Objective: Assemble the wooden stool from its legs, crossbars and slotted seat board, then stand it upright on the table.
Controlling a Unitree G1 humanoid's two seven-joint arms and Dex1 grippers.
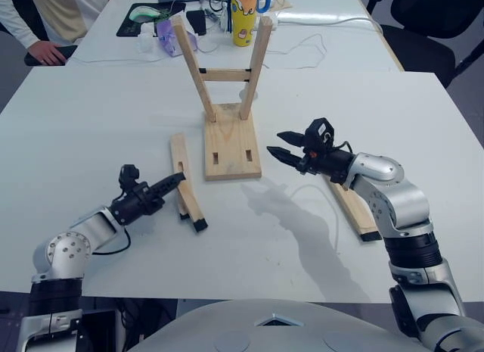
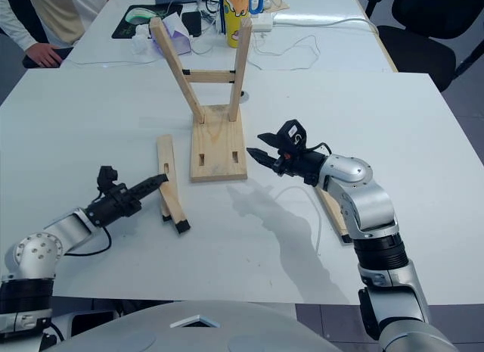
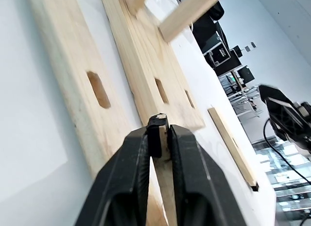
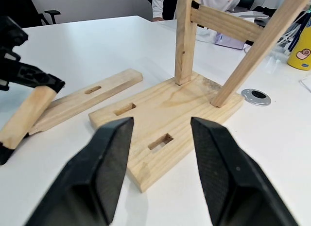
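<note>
The slotted seat board (image 1: 232, 154) lies flat mid-table with two legs (image 1: 198, 72) standing in it, joined by a crossbar (image 1: 225, 75). Its two near slots are empty. A second slotted board (image 1: 178, 154) lies flat to its left. My left gripper (image 1: 178, 179) is shut on the end of a loose black-tipped crossbar (image 1: 192, 207) that is held up over that board. My right gripper (image 1: 274, 143) hovers open just right of the seat board, nothing between its fingers (image 4: 109, 167). Another wooden piece (image 1: 351, 207) lies under my right forearm.
A yellow cup (image 1: 243, 19), a purple item (image 1: 168, 42), cables and a keyboard crowd the far table behind the stool. A round cable grommet (image 4: 256, 95) sits in the tabletop beyond the seat board. The near table surface is bare white.
</note>
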